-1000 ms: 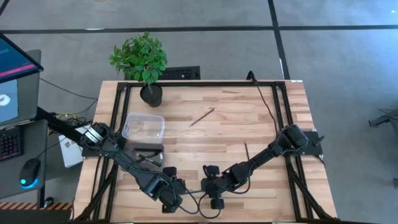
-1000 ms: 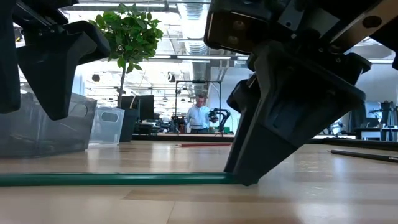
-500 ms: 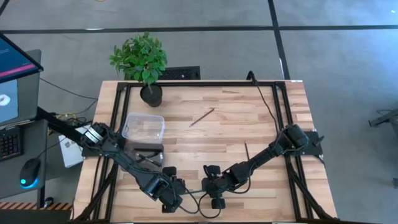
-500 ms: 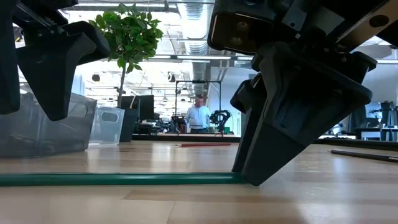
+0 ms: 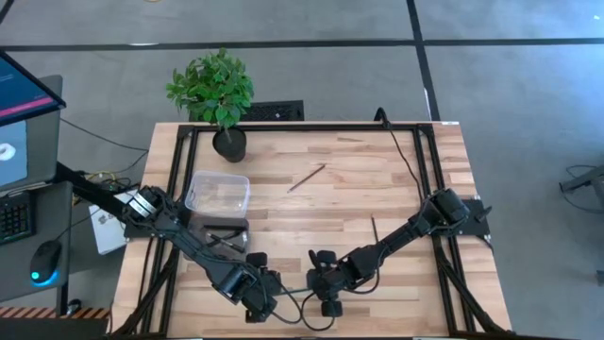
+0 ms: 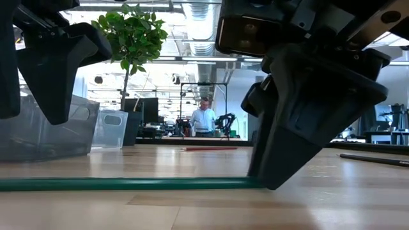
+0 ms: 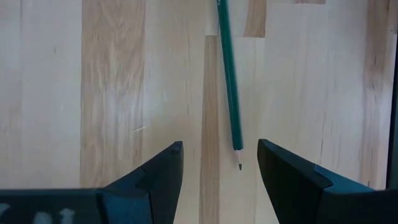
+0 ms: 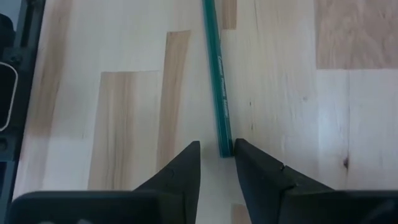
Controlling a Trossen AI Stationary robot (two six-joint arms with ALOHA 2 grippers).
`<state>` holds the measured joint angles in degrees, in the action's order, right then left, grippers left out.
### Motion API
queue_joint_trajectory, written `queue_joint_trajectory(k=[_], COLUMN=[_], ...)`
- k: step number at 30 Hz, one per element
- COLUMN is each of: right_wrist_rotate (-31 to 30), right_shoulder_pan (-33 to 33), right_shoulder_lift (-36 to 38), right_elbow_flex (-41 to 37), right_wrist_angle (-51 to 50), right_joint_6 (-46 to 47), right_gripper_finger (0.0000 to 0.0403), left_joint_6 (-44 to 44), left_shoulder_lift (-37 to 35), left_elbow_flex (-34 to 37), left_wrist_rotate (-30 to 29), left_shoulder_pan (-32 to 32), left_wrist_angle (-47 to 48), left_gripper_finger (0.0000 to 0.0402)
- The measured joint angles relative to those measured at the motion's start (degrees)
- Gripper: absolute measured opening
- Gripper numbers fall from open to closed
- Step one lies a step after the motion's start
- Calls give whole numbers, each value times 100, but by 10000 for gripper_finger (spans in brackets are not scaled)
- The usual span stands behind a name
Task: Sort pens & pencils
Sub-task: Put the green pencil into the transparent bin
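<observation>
A green pencil (image 7: 229,81) lies flat on the wooden table near its front edge; it also shows in the right wrist view (image 8: 217,81) and the low view (image 6: 121,184). My left gripper (image 7: 219,155) is open above the table, and the pencil's sharp tip (image 7: 239,165) lies between its fingers, untouched. My right gripper (image 8: 216,149) is down at the table, its fingers a narrow gap apart on either side of the pencil's blunt end (image 8: 225,152). In the high view the left gripper (image 5: 267,283) and the right gripper (image 5: 316,281) face each other. My right gripper has the pencil's blunt end (image 8: 225,149) between its fingertips, close beside one finger (image 8: 249,163). I cannot tell whether that finger touches it. The fingers slant down and stand steeply across the pencil, which lies flat on the table.
A clear container (image 5: 217,194) and a dark tray with pens (image 5: 225,240) stand at the left. A brown pencil (image 5: 307,178) and a dark pen (image 5: 374,229) lie loose mid-table. A potted plant (image 5: 226,142) stands at the far left. A person shows in the room behind (image 6: 204,120).
My right gripper has shifted a little toward the table's right edge, staying low at the table. More of the green pencil's length shows in front of it in the low view.
</observation>
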<state>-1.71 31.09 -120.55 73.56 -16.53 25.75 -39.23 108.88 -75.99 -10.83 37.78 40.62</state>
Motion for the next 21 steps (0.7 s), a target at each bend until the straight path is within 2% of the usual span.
queue_joint_trajectory(k=[21], right_wrist_rotate=[-143], right_shoulder_pan=[0], right_shoulder_lift=[-15], right_elbow_flex=[125], right_wrist_angle=[-246], right_joint_6=[-63], right_gripper_finger=[62], left_joint_6=[-47], left_shoulder_lift=[0], left_elbow_flex=[2], left_wrist_rotate=[-4], left_shoulder_pan=[0], left_wrist_angle=[-2], left_gripper_finger=[197])
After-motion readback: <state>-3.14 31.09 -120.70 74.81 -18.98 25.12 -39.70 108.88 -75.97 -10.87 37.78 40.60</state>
